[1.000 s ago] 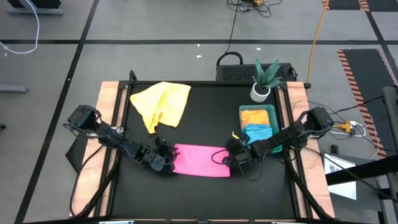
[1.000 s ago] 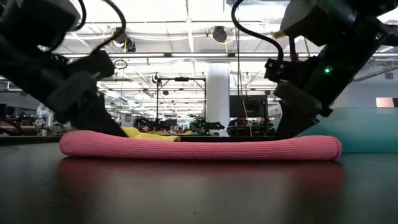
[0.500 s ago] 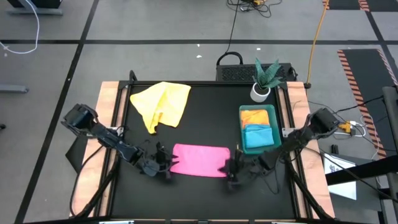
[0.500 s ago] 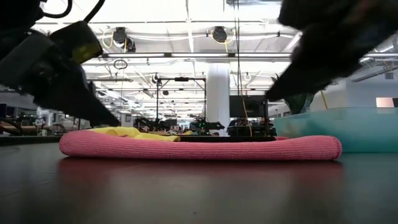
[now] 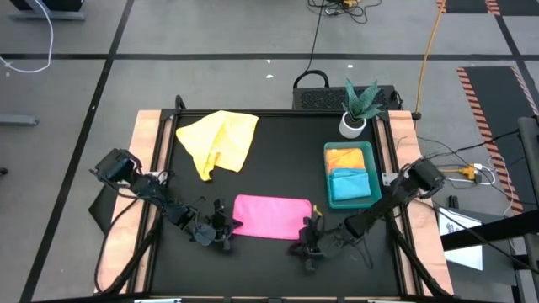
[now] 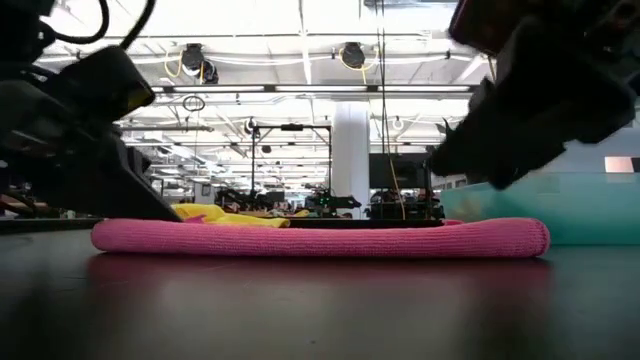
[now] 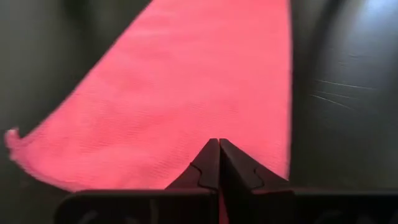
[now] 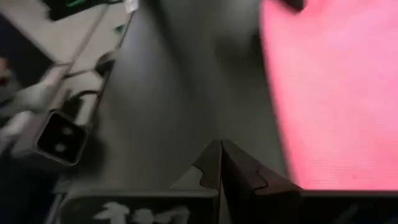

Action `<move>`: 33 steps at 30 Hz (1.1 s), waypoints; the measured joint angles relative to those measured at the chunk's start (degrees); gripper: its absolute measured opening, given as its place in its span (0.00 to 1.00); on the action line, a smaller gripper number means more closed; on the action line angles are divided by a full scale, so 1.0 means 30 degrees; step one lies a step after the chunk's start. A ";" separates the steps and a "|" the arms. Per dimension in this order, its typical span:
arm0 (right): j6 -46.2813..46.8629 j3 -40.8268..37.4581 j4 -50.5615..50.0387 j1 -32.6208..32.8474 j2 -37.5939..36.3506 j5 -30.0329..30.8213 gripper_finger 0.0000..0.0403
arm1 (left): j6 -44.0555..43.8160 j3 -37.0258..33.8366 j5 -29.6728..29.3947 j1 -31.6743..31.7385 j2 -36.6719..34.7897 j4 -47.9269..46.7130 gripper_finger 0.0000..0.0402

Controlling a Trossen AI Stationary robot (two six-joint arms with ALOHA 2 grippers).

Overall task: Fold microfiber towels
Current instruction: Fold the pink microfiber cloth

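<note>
Your black table (image 5: 278,168) fills mid-frame on a grey taped floor; both grippers sit pinched shut, empty, flanking the pink towel (image 5: 271,216)

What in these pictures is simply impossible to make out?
- Whether the left hand pinches the pink towel's edge: in the left wrist view its shut fingers cover the contact.
- Whether the right hand touches that towel: the right wrist view is blurred.
- How the blue towel and orange-yellow towel are folded: too small in the green tray, high view.
</note>
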 joint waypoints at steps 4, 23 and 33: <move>0.0451 0.0000 -0.0508 -0.0901 0.0780 -0.0679 0.00 | 0.0088 -0.0007 0.0497 -0.0873 -0.0063 -0.0452 0.01; 0.1709 0.0000 -0.4789 -0.1981 -0.3693 0.4809 0.00 | 0.3418 0.0000 -0.1760 -0.1284 -0.2810 -0.0324 0.02; 0.1687 0.1374 -0.0766 -0.2809 0.1740 0.3653 0.00 | 0.1181 -0.0015 0.1677 0.1983 -0.2795 -0.4641 0.02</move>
